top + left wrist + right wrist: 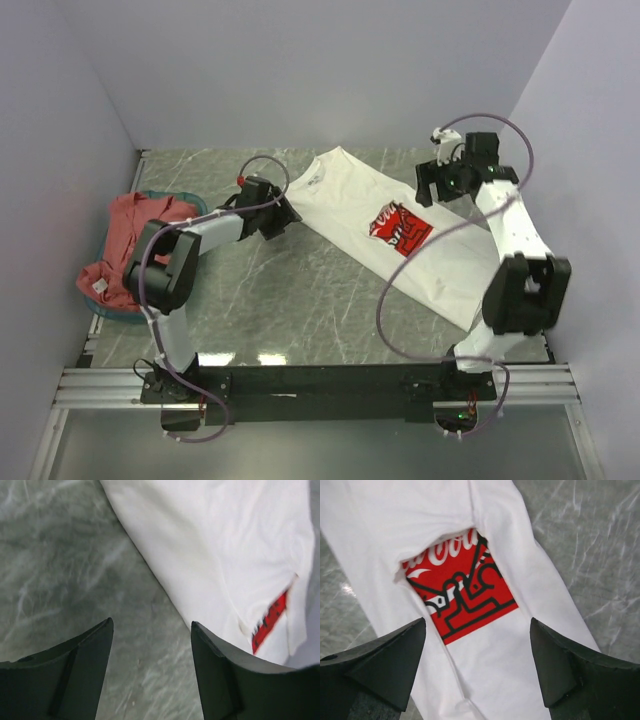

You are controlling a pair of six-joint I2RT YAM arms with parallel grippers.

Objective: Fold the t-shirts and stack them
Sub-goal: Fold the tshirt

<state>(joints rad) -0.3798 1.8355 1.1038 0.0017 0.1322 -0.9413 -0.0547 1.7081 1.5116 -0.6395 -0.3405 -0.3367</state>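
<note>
Grey marbled table (280, 300) fills the floor of a pale-walled booth, with a black mounting rail (320, 380) along its near edge carrying both arm bases.

Further in on the left, a teal basket (115, 313) sits at the table's side. The salmon-red t-shirt (135, 235) lies crumpled in it and spills over its rim, a white tag (100, 285) showing at its near end.

Across the middle and right, the white t-shirt (350, 200) lies flat on the table as a long strip. It runs diagonally from its hem at the near right to its collar at the far centre. Its sides are folded inward, so cloth flaps overlap the edges of the red Coca-Cola print (465, 600).

The left gripper (152, 627) hangs over bare table just beside the shirt's left edge, near the collar end. Its jaws are spread and nothing is between them.

Farther back, the right gripper (477, 625) hangs above the print, jaws wide apart and gripping nothing.

Plain lilac walls (330, 70) close the far side.
</note>
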